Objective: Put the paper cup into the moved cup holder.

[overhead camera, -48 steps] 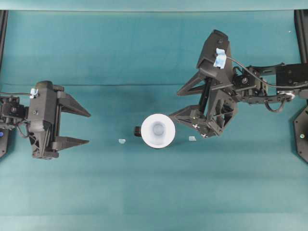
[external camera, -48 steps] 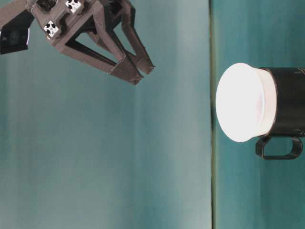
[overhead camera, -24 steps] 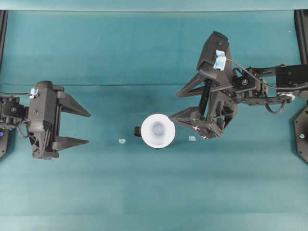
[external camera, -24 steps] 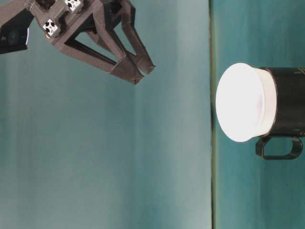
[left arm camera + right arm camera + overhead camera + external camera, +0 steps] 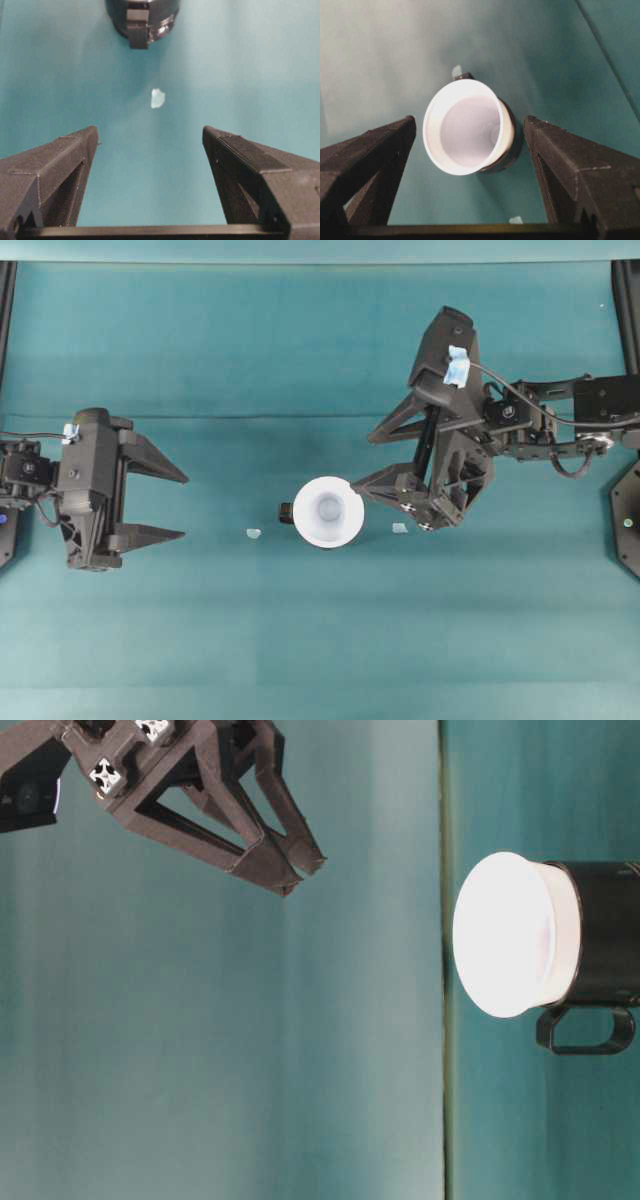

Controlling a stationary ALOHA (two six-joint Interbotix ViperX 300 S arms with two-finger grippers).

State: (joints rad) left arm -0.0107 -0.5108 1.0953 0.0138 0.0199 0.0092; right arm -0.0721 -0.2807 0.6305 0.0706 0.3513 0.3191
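Note:
The white paper cup point(image 5: 328, 511) stands inside the black cup holder point(image 5: 605, 935) near the table's middle, its wide rim sticking out above the holder. The holder's stubby handle point(image 5: 285, 512) points toward the left arm. My right gripper point(image 5: 362, 460) hangs open above and just right of the cup, touching nothing. In the right wrist view the cup point(image 5: 467, 127) lies below and between the spread fingers point(image 5: 555, 160). My left gripper point(image 5: 184, 507) rests open far to the left, empty. It faces the holder point(image 5: 150, 17).
Two small pale scraps lie on the teal cloth, one point(image 5: 253, 534) left of the holder and one point(image 5: 399, 528) right of it. Black frame posts point(image 5: 628, 300) stand at the table's far corners. A cloth seam point(image 5: 443, 960) runs across the table.
The right gripper has tilted very slightly above the cup. The cup, the holder and the left arm have not moved.

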